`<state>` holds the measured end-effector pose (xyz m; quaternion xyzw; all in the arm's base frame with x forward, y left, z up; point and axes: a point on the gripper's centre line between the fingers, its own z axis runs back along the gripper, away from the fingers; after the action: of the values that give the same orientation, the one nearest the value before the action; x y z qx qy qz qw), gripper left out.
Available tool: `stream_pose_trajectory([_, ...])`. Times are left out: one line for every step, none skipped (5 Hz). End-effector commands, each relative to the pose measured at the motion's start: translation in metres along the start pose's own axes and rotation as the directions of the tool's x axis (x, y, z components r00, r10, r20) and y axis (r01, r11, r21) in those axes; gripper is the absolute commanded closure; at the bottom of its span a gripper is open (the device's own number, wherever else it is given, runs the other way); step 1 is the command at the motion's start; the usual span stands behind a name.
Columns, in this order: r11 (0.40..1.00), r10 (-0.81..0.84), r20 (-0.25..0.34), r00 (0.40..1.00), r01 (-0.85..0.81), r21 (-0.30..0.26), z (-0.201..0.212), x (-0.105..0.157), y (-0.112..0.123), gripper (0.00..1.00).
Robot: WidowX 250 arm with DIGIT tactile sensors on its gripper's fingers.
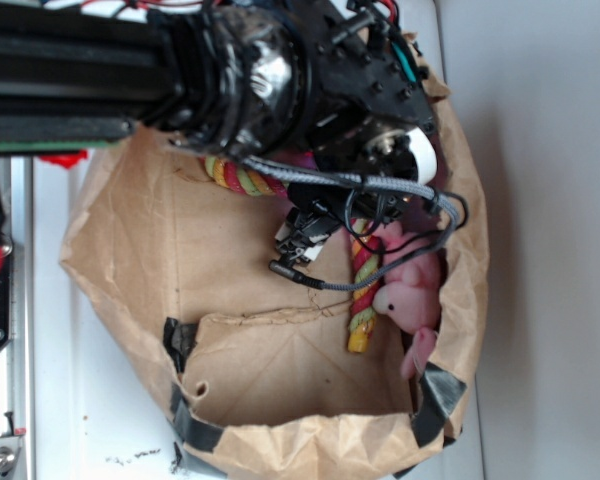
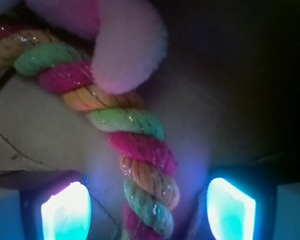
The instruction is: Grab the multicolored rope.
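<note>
The multicolored rope (image 2: 135,150), twisted from red, yellow and pale green strands, runs from the upper left of the wrist view down between my fingers. My gripper (image 2: 147,212) is open, one glowing fingertip (image 2: 65,212) on each side of the rope with a gap to either side. In the exterior view the rope (image 1: 363,290) lies on the paper floor with its yellow end toward the front. Another stretch (image 1: 242,178) shows under the arm. My gripper (image 1: 300,240) hangs over the rope's hidden middle. A pink plush toy (image 1: 410,290) lies against the rope, its paw (image 2: 125,45) resting on it.
Everything sits inside a wide brown paper bag (image 1: 280,440) with folded walls and black tape (image 1: 435,400) at the corners. A grey cable (image 1: 380,275) loops from the arm over the rope. A metal rail (image 1: 5,330) and a red fabric piece (image 1: 65,158) are at the left.
</note>
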<state>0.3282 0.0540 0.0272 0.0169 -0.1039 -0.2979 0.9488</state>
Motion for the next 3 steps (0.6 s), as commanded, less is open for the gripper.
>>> stream_pose_trajectory([1.0, 0.018, 0.018, 1.0, -0.018, 0.003, 0.0002, 0.0045, 0.0024, 1.0])
stream_pose_trajectory([1.0, 0.024, 0.023, 0.999, -0.024, 0.006, -0.0001, 0.0032, 0.0035, 1.0])
stream_pose_trajectory([1.0, 0.03, 0.027, 0.999, -0.03, 0.004, 0.0006, 0.0024, 0.0044, 1.0])
